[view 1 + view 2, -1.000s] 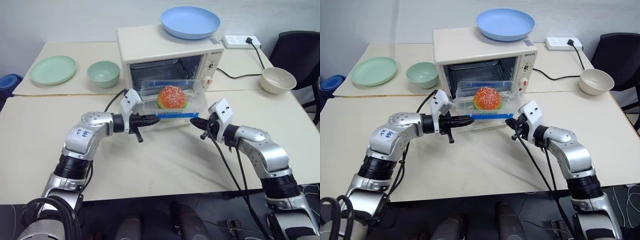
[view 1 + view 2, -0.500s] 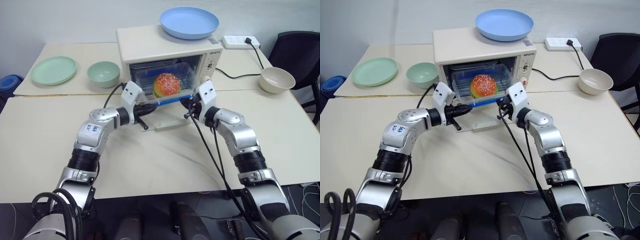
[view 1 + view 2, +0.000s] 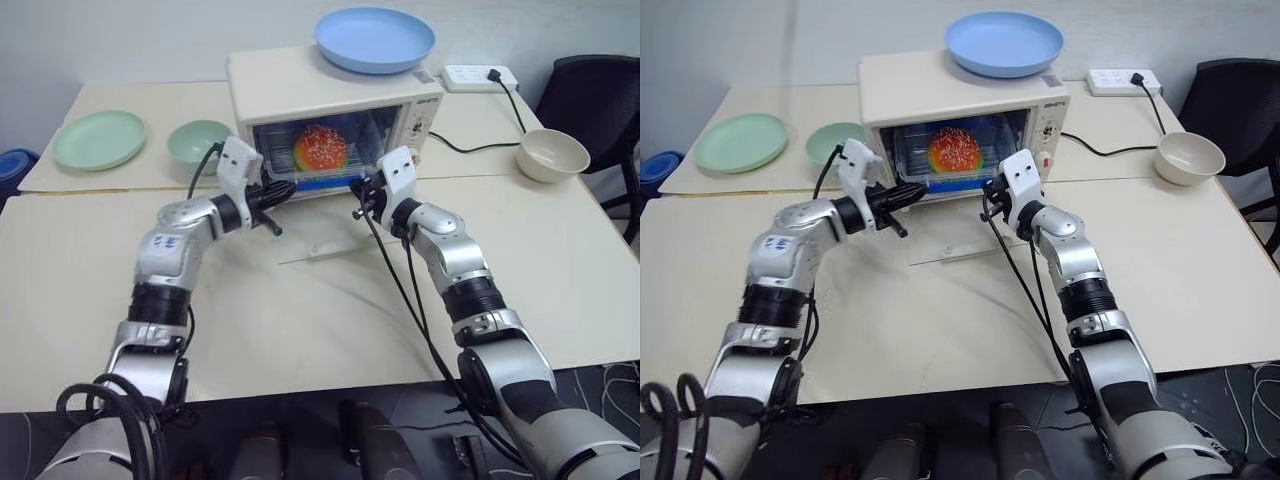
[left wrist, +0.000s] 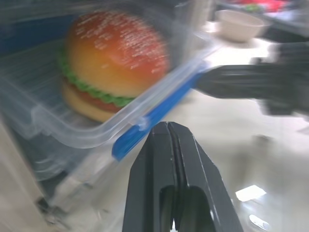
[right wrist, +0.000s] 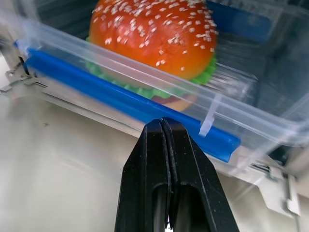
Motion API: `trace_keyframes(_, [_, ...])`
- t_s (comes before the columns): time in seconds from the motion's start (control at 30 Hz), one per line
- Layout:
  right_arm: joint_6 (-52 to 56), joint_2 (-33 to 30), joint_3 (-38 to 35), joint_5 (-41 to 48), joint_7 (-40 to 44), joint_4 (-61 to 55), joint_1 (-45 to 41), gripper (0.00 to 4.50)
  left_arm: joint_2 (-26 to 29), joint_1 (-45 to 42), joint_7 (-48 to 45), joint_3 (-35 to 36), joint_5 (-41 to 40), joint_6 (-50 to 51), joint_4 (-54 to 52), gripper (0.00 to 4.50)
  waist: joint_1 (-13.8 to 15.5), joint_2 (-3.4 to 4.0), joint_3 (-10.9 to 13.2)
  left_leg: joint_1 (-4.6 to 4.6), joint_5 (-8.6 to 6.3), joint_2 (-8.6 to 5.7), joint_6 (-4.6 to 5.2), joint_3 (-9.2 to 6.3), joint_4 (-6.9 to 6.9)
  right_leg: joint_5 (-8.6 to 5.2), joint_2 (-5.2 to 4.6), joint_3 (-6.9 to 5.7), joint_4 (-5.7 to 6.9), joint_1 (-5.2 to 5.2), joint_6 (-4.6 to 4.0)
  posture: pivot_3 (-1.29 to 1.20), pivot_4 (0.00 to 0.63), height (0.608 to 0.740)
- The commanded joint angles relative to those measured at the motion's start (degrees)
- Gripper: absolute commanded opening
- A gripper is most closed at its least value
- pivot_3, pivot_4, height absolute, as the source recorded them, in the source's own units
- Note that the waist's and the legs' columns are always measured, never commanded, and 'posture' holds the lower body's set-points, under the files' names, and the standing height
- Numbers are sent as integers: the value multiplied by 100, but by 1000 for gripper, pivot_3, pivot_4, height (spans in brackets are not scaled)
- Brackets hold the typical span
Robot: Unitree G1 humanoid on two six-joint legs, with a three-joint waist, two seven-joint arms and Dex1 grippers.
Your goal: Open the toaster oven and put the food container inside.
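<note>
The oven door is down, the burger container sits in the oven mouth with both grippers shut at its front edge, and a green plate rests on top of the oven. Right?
Not quite: the plate on top of the toaster oven is blue, as the left eye view shows. The green plate lies on the table to the oven's left. The door is down, and the food container sits in the mouth with the left gripper and right gripper shut at its front edge.

An office or lab room is serving as a mock kitchen: plain cream tabletop (image 3: 300,330), black office chair (image 3: 590,95), power strip (image 3: 478,75) and toaster oven (image 3: 330,95) are showing this.
</note>
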Motion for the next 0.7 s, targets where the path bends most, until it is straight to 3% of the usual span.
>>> trace_keyframes(0.03, [495, -365, -168, 316, 383, -1359, 640, 31, 861, 464, -629, 808, -870, 702, -1301, 0, -21, 0, 0, 1, -2, 4, -2, -5, 0, -2, 0, 8, 3, 0, -3, 0, 150, 740])
trace_keyframes(0.13, [1349, -838, -303, 776, 709, -2946, 1545, 10, 1674, 837, -1005, 1412, -1322, 1117, -1653, 183, -9, 2, 1, -2, -2, 3, -2, -22, 0, -5, -1, 6, 0, 3, -8, 0, 150, 740])
trace_keyframes(0.33, [2515, -1726, -740, 1337, 850, -4779, 3146, 0, 2975, 1567, -1970, 2332, -2033, 1654, -1828, 1781, 18, 2, 2, 23, 0, -10, 6, -23, 3, -10, -7, -14, -18, 34, -14, 0, 150, 740])
trace_keyframes(0.47, [2686, -1723, -870, 1336, 610, -4857, 3562, 0, 3362, 1948, -2326, 2544, -2135, 1581, -1874, 3013, 13, 2, 2, 89, -1, -2, 9, -23, 2, -18, 13, -23, -33, 103, -25, 0, 150, 740])
trace_keyframes(0.63, [2197, -1439, -622, 942, 375, -4009, 3314, 0, 3511, 2026, -2428, 2570, -2109, 1428, -1873, 4473, -21, 2, 2, 114, -5, 7, 10, -1, -4, -23, 49, -6, -28, 111, -31, 0, 150, 740])
trace_keyframes(0.7, [1969, -1282, -514, 771, 280, -3563, 3092, 0, 3557, 2022, -2411, 2525, -2017, 1324, -1863, 4473, -27, 2, 2, 115, -7, 9, 13, 2, -6, -23, 50, -4, -26, 109, -31, 0, 150, 740])
